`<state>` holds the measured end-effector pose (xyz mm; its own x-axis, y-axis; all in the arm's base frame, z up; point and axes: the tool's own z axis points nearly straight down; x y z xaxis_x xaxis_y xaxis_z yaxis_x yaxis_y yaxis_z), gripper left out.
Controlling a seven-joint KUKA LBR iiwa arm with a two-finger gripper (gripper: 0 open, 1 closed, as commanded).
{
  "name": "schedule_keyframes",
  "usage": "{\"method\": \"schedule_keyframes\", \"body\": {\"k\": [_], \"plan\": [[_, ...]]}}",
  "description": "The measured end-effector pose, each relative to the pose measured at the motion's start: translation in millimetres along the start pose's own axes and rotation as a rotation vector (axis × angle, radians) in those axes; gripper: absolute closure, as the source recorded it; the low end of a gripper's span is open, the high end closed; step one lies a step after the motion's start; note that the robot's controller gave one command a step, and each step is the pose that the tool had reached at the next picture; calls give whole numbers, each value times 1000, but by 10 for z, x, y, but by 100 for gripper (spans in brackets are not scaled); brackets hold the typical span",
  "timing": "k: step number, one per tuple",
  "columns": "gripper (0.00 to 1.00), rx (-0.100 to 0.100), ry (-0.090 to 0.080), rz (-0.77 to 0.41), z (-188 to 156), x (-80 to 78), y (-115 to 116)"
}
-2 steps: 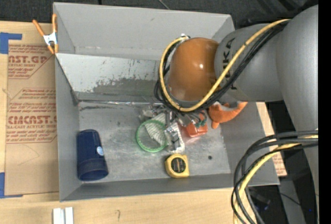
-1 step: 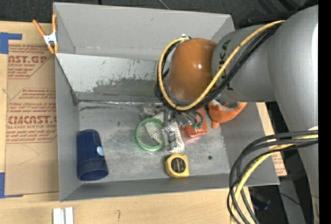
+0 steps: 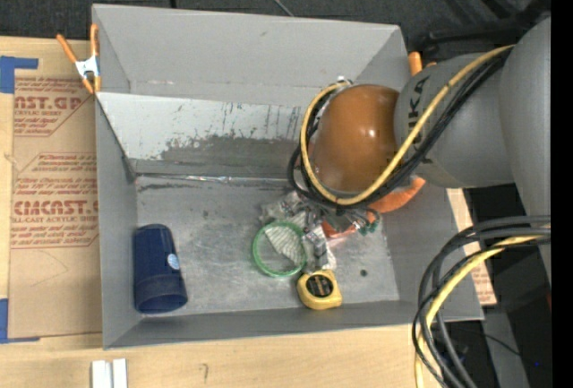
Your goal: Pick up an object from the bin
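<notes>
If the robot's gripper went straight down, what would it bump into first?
Most likely the small heap of crinkly silver and red scraps right under the gripper, next to the thin green plastic ring. From above, it is hard to tell how far down it has to go.

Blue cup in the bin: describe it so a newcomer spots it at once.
Find the grey bin and go to the lower-left corner of its floor. The blue cup lies there alone. It is the only dark blue cylinder, well apart from the green ring and yellow tape measure further right.
</notes>
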<state>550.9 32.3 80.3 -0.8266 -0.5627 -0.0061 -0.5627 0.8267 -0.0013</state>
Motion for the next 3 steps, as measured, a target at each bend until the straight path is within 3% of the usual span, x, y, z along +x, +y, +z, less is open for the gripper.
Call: {"method": "schedule_keyframes", "body": {"k": [1,2,3], "plan": [[100,0,0,0,0,0,0],[100,-3,8,42,-601,-67,-120],[100,3,-2,27,-923,-184,-121]]}}
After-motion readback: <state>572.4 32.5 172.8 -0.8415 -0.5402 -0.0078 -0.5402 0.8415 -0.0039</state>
